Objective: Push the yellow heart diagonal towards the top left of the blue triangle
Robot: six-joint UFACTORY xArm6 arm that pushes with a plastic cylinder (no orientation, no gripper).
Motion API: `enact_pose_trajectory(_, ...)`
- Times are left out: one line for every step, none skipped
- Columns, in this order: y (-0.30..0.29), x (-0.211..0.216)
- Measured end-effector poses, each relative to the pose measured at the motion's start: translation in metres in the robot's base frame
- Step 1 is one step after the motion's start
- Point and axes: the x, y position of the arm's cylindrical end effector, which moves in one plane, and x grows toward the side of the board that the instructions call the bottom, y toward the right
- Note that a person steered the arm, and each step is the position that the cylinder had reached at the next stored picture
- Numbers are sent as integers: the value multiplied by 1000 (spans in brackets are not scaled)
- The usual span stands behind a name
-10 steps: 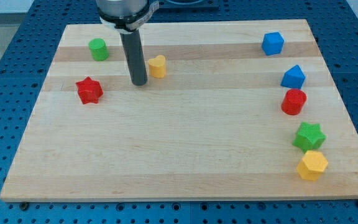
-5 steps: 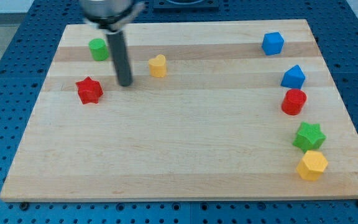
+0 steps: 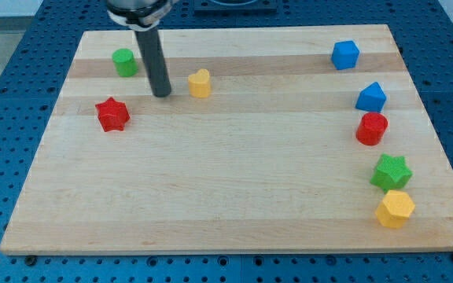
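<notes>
The yellow heart (image 3: 200,82) sits on the wooden board (image 3: 226,181) in the upper left part of the view. The blue triangle (image 3: 371,97) sits far to the view's right, near the board's right edge. My tip (image 3: 161,93) rests on the board just left of the yellow heart, with a small gap between them. It stands between the heart and the green cylinder (image 3: 123,62).
A red star (image 3: 113,114) lies below and left of my tip. A blue cube (image 3: 345,55) is at the upper right. Below the blue triangle lie a red cylinder (image 3: 372,129), a green star (image 3: 391,171) and a yellow hexagon (image 3: 395,208).
My tip moved left away from the yellow heart, then shifted slightly up the view and a little back right. No block has moved.
</notes>
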Motion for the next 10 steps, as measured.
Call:
enact_pose_trajectory(32,0)
enact_pose_trajectory(66,0)
enact_pose_trajectory(103,0)
enact_pose_trajectory(142,0)
enact_pose_trajectory(159,2)
enact_pose_trajectory(121,9)
enact_pose_trajectory(75,15)
enact_pose_trajectory(64,-13)
enact_pose_trajectory(64,-39)
enact_pose_trajectory(86,-43)
